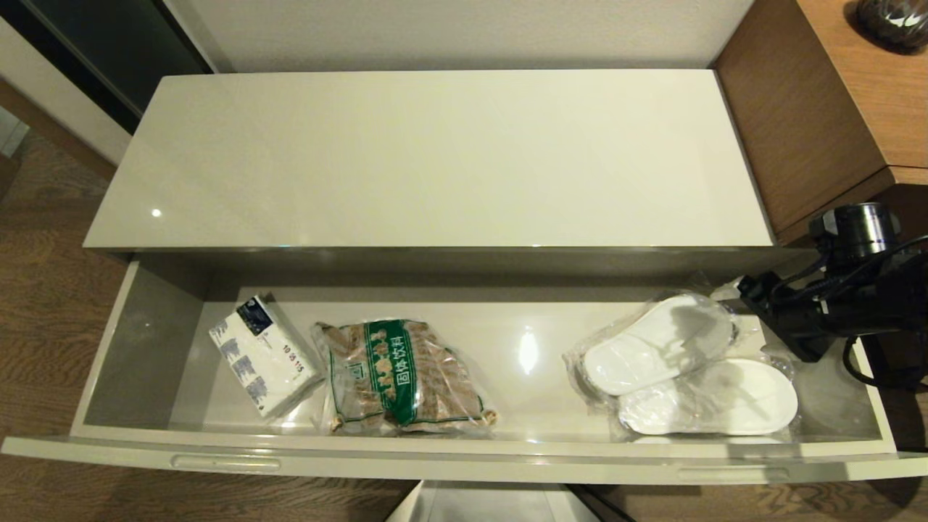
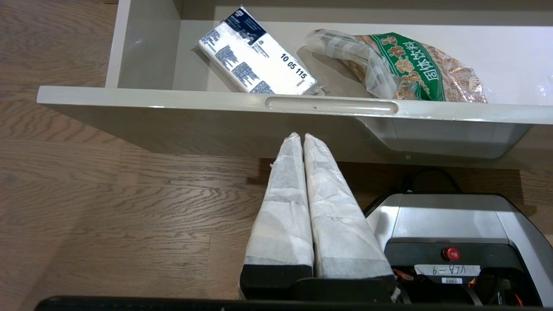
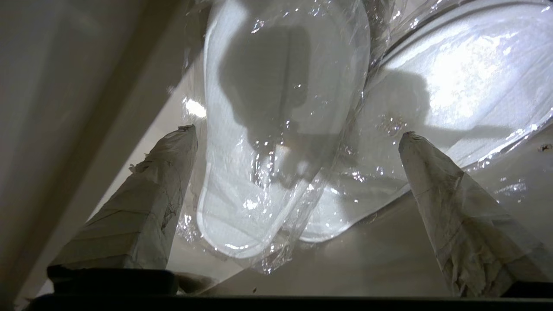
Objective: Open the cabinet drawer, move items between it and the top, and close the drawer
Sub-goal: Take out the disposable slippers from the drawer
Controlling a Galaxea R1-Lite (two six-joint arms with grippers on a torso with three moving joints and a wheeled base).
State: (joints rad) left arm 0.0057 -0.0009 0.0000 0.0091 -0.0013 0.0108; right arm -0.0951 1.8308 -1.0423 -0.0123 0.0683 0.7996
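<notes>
While the cabinet drawer (image 1: 130,348) stands pulled fully out, our right gripper (image 3: 298,136) hangs inside its right end with its two wrapped fingers (image 3: 149,194) spread wide, nothing between them yet, aimed at the bagged slippers. Our left gripper (image 2: 302,137) waits outside, just in front of the drawer's front rim near a notch (image 2: 332,106), its fingers pressed together on nothing.

Both slippers lie at the drawer's right end: the farther slipper (image 1: 656,344) overlaps the nearer slipper (image 1: 714,399), each in crinkly clear plastic. The top (image 1: 435,159) is bare, so we judge the transfer has not begun.

What worries us most is the overlap. If we close on the farther slipper where the bags touch, we may pinch both films and drag the second one along, or lift only loose plastic (the film looks slack and slippery) and have the slipper slide out on the way up.

Our arm also sits close under the cabinet's front edge and beside the drawer's right wall; a careless lift could knock either and jolt the drawer.

The tissue pack (image 1: 262,355) and the snack bag (image 1: 399,377) lie well apart at the left, out of harm's way.
</notes>
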